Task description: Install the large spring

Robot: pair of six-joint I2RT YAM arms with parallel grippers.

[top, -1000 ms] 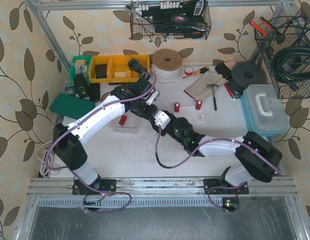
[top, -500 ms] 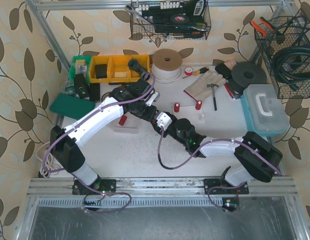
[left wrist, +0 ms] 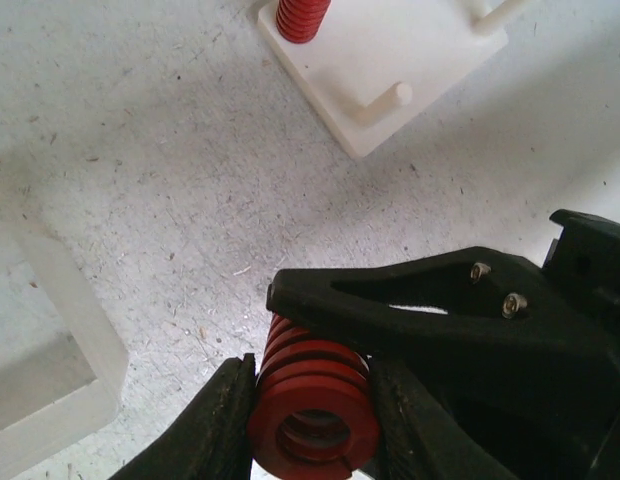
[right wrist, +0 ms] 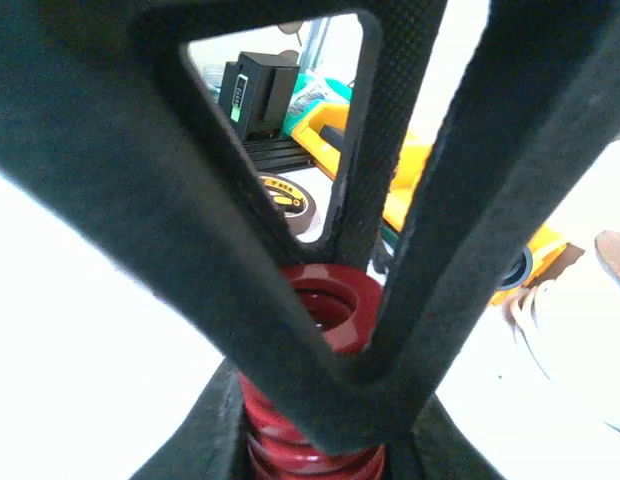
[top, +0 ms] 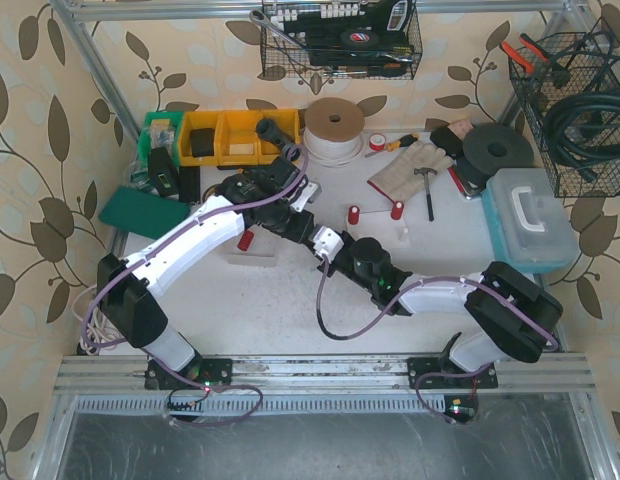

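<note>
The large red spring (left wrist: 312, 385) sits between my left gripper's (left wrist: 312, 425) two fingers, which press on its sides. A black finger (left wrist: 420, 310) of my right gripper lies across the spring. In the right wrist view the spring (right wrist: 340, 300) stands between my right gripper's (right wrist: 315, 445) fingers, with the left gripper's fingers crossing in front. Both grippers meet above the table's middle (top: 312, 236); the spring is hidden there. A white peg base (left wrist: 390, 50) carries two smaller red springs (left wrist: 302, 18) and shows bare pegs.
Two red springs (top: 355, 213) (top: 397, 210) stand on the white peg base right of the grippers. A white tray (left wrist: 50, 350) lies to the left. Yellow bins (top: 230, 135), a tape roll (top: 334, 125), gloves with a hammer (top: 420, 170) and a blue case (top: 530, 215) line the back and right.
Both arms have shifted only slightly; the two grippers stay together over the middle of the table.
</note>
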